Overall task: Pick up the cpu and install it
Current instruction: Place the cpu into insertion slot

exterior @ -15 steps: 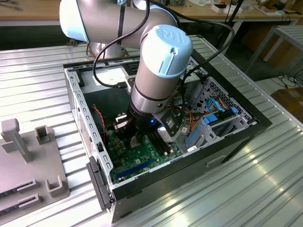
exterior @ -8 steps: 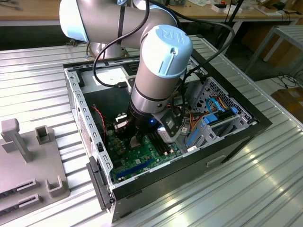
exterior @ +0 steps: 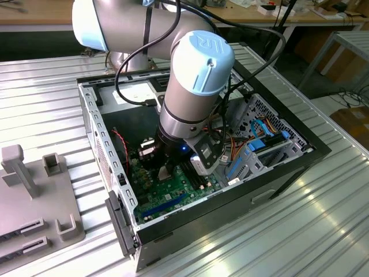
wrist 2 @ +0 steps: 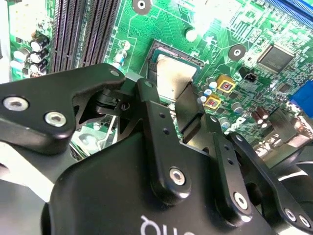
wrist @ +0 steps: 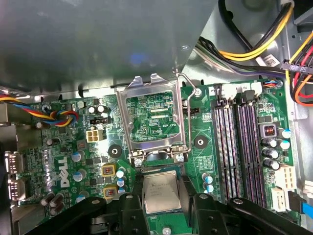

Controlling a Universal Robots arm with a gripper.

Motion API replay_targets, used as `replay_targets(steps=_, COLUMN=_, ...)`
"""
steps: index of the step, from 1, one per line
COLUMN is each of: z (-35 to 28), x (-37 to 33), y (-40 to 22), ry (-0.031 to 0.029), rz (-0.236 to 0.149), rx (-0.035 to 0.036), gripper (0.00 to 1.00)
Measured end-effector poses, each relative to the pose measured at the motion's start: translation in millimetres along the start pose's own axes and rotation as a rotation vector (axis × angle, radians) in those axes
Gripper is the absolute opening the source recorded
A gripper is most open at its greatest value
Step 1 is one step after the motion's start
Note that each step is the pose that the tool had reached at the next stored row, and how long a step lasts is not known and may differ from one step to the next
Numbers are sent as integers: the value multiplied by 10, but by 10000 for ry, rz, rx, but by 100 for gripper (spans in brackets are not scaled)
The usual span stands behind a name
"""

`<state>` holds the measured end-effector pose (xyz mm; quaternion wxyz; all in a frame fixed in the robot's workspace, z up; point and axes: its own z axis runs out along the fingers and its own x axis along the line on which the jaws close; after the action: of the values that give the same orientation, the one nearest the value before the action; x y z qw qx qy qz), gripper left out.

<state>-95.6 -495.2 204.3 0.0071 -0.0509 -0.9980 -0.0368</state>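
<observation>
Cpu at socket, metal load frame raised beside it, gripper straddling cpu, clamped or not cannot tell

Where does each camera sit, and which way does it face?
Exterior view: off the arm, looking down into the open black computer case on the metal table; the grey arm reaches in.
First wrist view: on the arm, facing the green motherboard; the black gripper shows.
Second wrist view: on the arm, behind the gripper.
Both wrist views share the pale silvery square cpu.
</observation>
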Motion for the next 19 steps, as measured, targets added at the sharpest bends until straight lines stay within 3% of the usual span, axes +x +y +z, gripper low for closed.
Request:
replay_targets(steps=14, z=-15, x=0, y=0, ry=76, rz=-1040, rx=19, gripper=42)
replay_targets(steps=15, z=-15, x=0, y=0, ry=82, rz=-1126, rx=20, gripper=49)
replay_targets(steps=17, z=-15, x=-1, y=1, ry=86, rz=-1177, rx=22, gripper=49)
replay_targets(steps=18, z=-14, x=-2, y=1, ry=88, rz=-1200, rx=23, gripper=56)
replay_targets(steps=19, z=-11, x=-2, y=1, ry=90, rz=-1220, rx=23, gripper=56)
